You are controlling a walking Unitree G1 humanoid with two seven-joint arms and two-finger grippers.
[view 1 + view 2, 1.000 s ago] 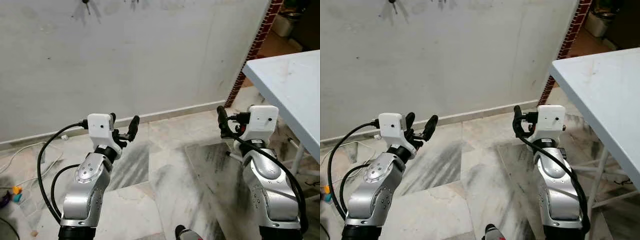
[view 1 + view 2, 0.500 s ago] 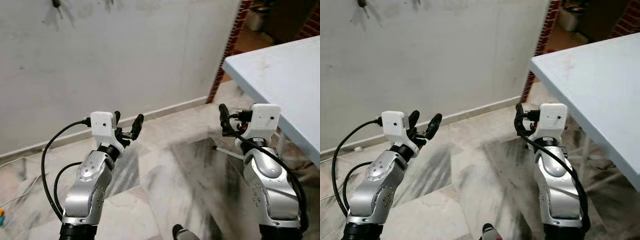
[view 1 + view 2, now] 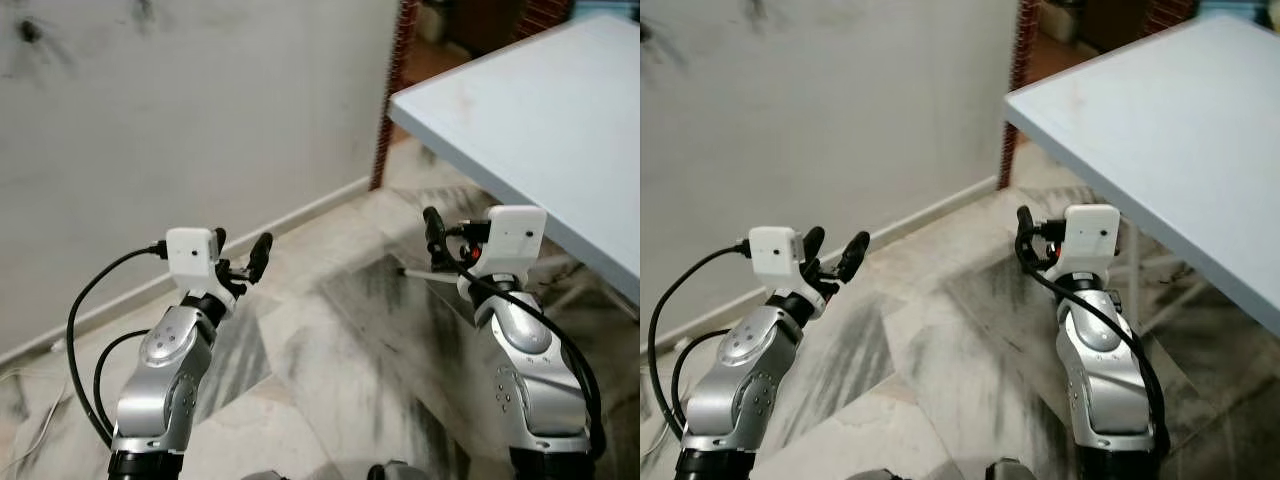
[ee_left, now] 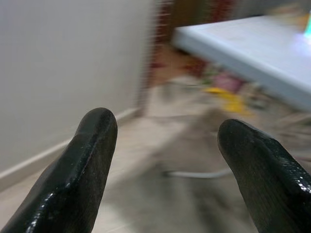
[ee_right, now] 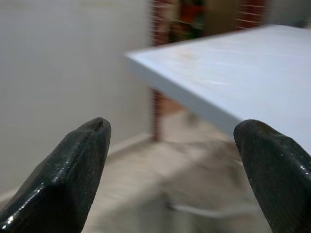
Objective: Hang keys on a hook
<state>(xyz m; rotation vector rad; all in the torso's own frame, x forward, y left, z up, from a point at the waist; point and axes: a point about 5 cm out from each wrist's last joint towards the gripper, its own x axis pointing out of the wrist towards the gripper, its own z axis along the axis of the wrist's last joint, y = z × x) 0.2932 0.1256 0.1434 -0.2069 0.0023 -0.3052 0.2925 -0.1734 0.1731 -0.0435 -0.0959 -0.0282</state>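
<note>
Both arms are raised in front of me over a marble floor. My left gripper (image 3: 240, 250) is open, and nothing lies between its fingers (image 4: 92, 145). My right gripper (image 3: 440, 240) is open as well, its fingertips (image 5: 82, 150) spread wide and empty, pointing toward the edge of the pale blue table (image 3: 540, 110). A dark blurred mark (image 3: 30, 30) sits high on the white wall at the far left; I cannot tell what it is. The wrist views are blurred.
The table top reaches in from the right, with white legs (image 3: 1140, 290) under it. A red brick pillar (image 3: 395, 60) ends the white wall (image 3: 200, 110). A white cable (image 3: 30, 440) lies on the floor at the lower left.
The whole picture has slid left, so the camera has turned right: the wall marks moved toward the left edge and the table now takes up more of the right. Both arms have turned right with the camera.
</note>
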